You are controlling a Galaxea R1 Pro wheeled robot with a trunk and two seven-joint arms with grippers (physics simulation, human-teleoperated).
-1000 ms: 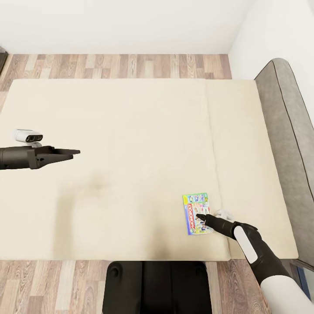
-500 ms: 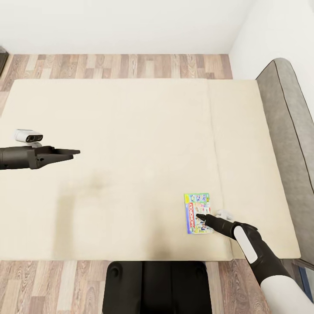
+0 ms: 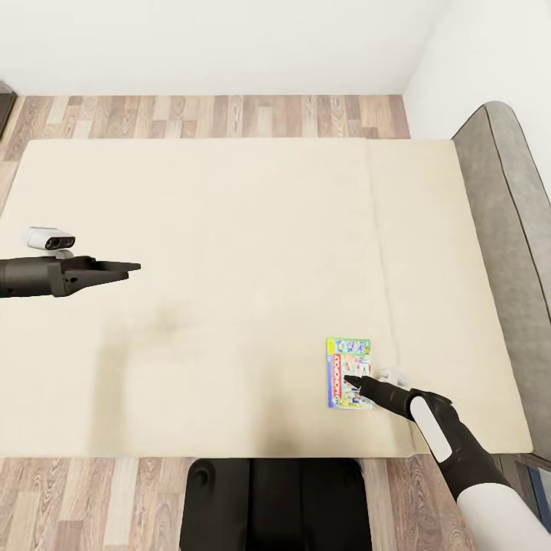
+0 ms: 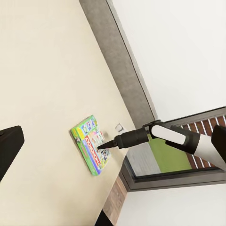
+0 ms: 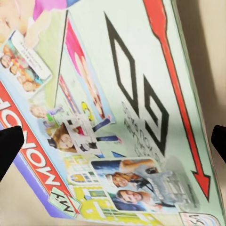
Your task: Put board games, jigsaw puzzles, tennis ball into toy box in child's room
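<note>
— Nearest the robot, what lies on the wide bed with the plain beige mattress?

— A thin flat green-and-white board game box, close to the bed's near edge and toward its grey padded headboard. The right wrist view reads "MONOPOLY" in white letters on a red band across its cover, beside small photos of people.

— And the black right gripper?

— Its tip is over the box's cover. The right wrist view shows a dark fingertip at either edge, the cover between them, so the jaws are spread wide and grip nothing.

— Farther along the bed?

— The black left gripper hangs above the bare mattress, well away from the box, at the bed's foot end. Whether its jaws are apart cannot be told. Beyond the bed's far edge runs the wood-plank floor, then a white wall.
</note>
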